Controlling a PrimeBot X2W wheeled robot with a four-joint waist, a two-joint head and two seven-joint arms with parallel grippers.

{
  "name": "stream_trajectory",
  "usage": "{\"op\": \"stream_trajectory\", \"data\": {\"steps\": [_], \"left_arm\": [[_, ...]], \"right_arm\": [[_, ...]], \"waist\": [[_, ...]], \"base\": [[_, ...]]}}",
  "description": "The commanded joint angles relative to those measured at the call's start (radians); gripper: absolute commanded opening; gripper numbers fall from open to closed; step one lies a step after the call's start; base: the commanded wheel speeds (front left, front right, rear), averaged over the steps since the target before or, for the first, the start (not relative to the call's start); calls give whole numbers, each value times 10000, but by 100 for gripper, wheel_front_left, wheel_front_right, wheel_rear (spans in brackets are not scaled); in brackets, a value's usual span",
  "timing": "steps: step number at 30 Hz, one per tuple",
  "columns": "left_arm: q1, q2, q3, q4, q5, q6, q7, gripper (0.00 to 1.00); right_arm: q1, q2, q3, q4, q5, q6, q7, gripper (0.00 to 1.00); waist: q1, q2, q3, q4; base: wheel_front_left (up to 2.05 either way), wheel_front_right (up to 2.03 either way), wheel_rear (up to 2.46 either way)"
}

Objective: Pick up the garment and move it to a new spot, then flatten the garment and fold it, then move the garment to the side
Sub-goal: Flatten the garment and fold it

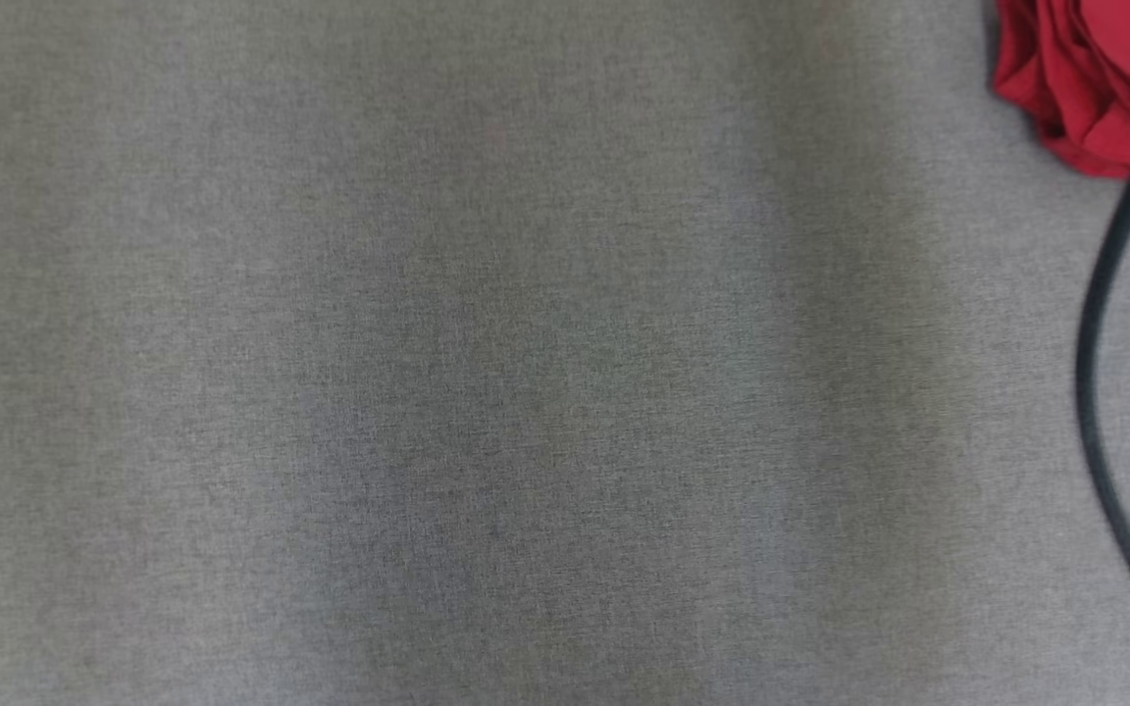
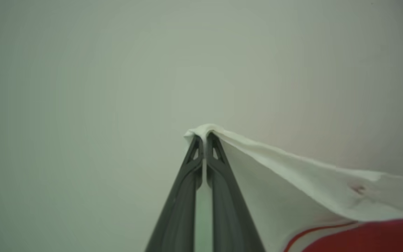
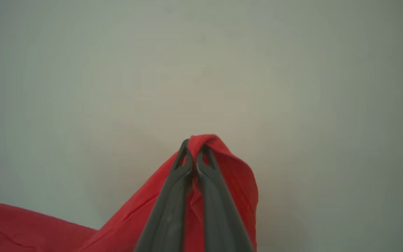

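Head view: grey woven desk (image 1: 428,392), fine even weave and matte, with soft shadow bands. The garment (image 1: 1085,88) shows as a crumpled red bunch in the top right corner, on the robot's right side and far from the bare middle. A thin dark cable (image 1: 1095,324) arcs down the right edge and crosses the bunch. Whether the bunch rests on the desk or hangs just above it is hard to tell from this angle. Left wrist view: the left tool (image 2: 204,138) has its fingers pressed together on a white edge of the garment (image 2: 310,182), soft knit cloth that peaks over the tips. It runs off to the lower right as a taut-topped sheet, with a thin red stripe and then solid red at the corner. The backdrop is pale and blurred. Right wrist view: the right tool (image 3: 194,147) pinches a red fold of the garment (image 3: 229,175), with the cloth humped over the tips and trailing to the lower left in loose creases. Judgement: the cloth is strung between the two pinch points, and its long axis likely runs from one to the other. The carry should go leftward toward the open centre, keeping both holds apart.
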Motion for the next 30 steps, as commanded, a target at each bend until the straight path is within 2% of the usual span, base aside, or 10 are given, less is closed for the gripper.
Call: {"op": "stream_trajectory", "data": {"steps": [1,8,16,24,27,30], "left_arm": [[-95,3,-63,233,99,22,-154,0],[-262,-20,-144,768,-132,18,-385,0],[790,274,-123,459,-568,20,-896,0],[3781,969,516,-1764,-1451,398,-1075,0],[5218,1312,683,-3031,-1767,719,-1020,0],[6870,1721,1069,-4515,-2192,1260,-964,0]], "right_arm": [[85,103,219,27,-36,4,-14,0],[248,-137,585,-177,240,4,-19,0],[1263,-664,1468,-1040,738,3,85,0],[3715,-1643,2609,-3066,1901,3,-385,0],[4745,-2020,2986,-3855,2313,4,-630,0],[5847,-2296,3345,-4632,2660,3,-877,0]], "waist": [[3,0,132,-7],[3,0,573,-12],[3,0,647,32],[3,0,84,112],[3,0,-170,106],[3,0,-517,31]], "base": [[0,0,0],[0,0,0],[0,0,0],[0,0,0],[0,0,0],[0,0,0]]}}
